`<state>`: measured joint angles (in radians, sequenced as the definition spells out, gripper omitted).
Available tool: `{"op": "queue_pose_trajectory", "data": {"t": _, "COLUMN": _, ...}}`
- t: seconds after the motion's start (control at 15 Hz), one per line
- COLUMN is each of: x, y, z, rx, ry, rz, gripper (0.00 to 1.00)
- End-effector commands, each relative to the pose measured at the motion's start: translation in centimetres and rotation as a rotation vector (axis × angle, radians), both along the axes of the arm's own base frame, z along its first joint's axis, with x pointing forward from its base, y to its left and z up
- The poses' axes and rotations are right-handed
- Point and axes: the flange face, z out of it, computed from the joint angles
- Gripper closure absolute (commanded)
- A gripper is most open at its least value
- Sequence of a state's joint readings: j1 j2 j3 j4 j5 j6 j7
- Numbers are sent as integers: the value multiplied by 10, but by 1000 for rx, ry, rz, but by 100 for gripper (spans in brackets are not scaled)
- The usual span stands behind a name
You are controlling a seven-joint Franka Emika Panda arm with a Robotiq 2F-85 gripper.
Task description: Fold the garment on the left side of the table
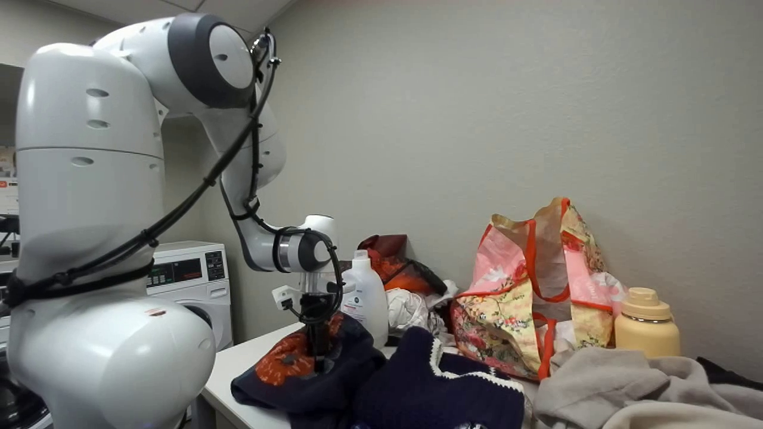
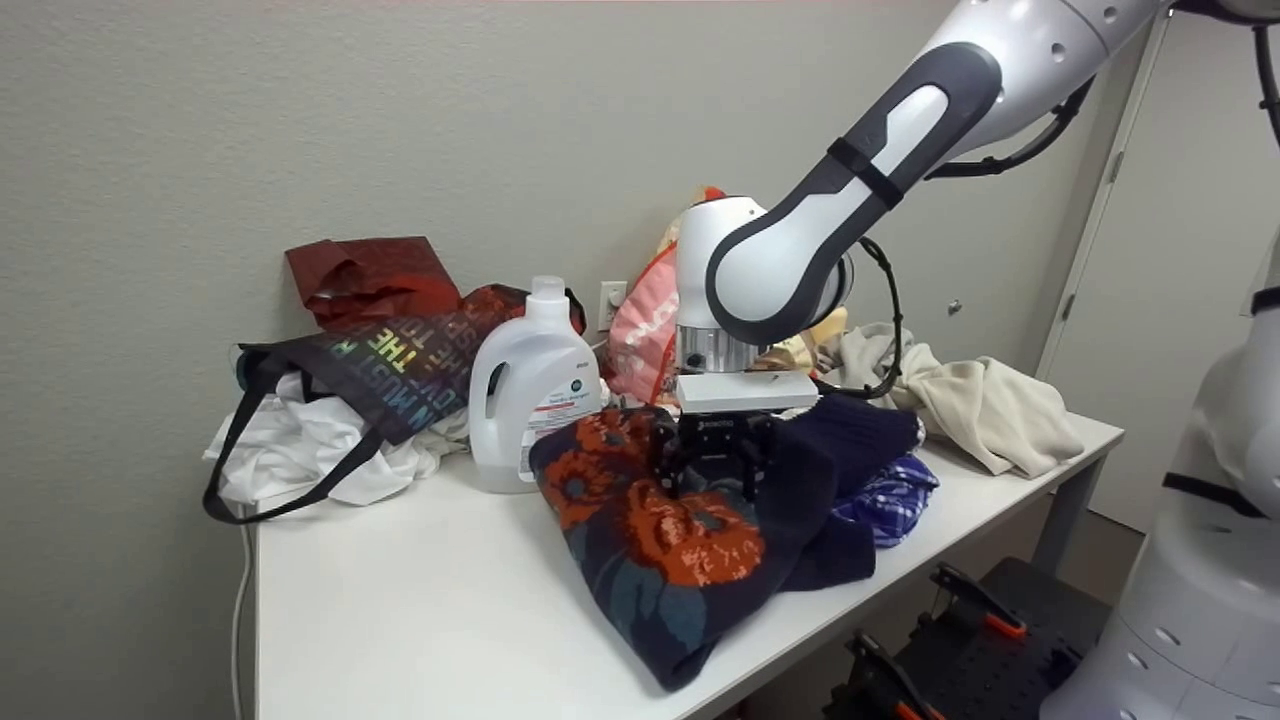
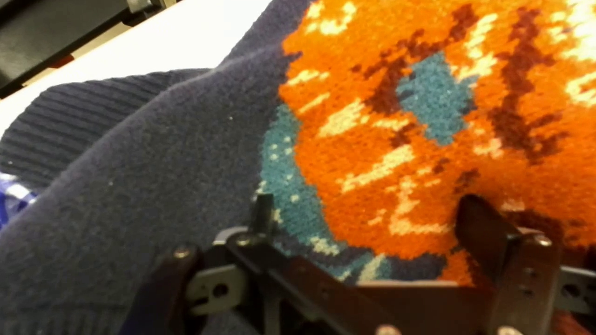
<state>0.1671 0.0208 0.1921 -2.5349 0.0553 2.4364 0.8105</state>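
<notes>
Tool point(image 3: 367, 204) wide-jawed over flowered garment point(image 2: 685, 550)

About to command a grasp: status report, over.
Gripper open, nothing gripped. Flowered garment below, contact unclear. Possible obstacle: detergent bottle close beside it.

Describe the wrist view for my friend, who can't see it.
An open pincer is over a dark garment with a large orange flower; whether the two touch is unclear. White tabletop shows at upper left, and blue-and-white cloth at the left edge.
</notes>
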Motion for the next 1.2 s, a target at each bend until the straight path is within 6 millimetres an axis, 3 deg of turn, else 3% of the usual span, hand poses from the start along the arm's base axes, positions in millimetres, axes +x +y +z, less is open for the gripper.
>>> {"op": "queue_pose_trajectory", "data": {"t": 0.0, "x": 3, "y": 3, "z": 8, "rx": -7, "ry": -36, "rz": -24, "gripper": 0}}
{"op": "queue_pose_trajectory", "data": {"t": 0.33, "x": -8, "y": 3, "z": 46, "rx": -6, "ry": -64, "rz": -32, "gripper": 0}}
{"op": "queue_pose_trajectory", "data": {"t": 0.87, "x": -33, "y": -3, "z": 124, "rx": -106, "ry": -76, "rz": 16, "gripper": 0}}
{"op": "queue_pose_trajectory", "data": {"t": 1.13, "x": -47, "y": 0, "z": 148, "rx": -114, "ry": -61, "rz": 60, "gripper": 0}}
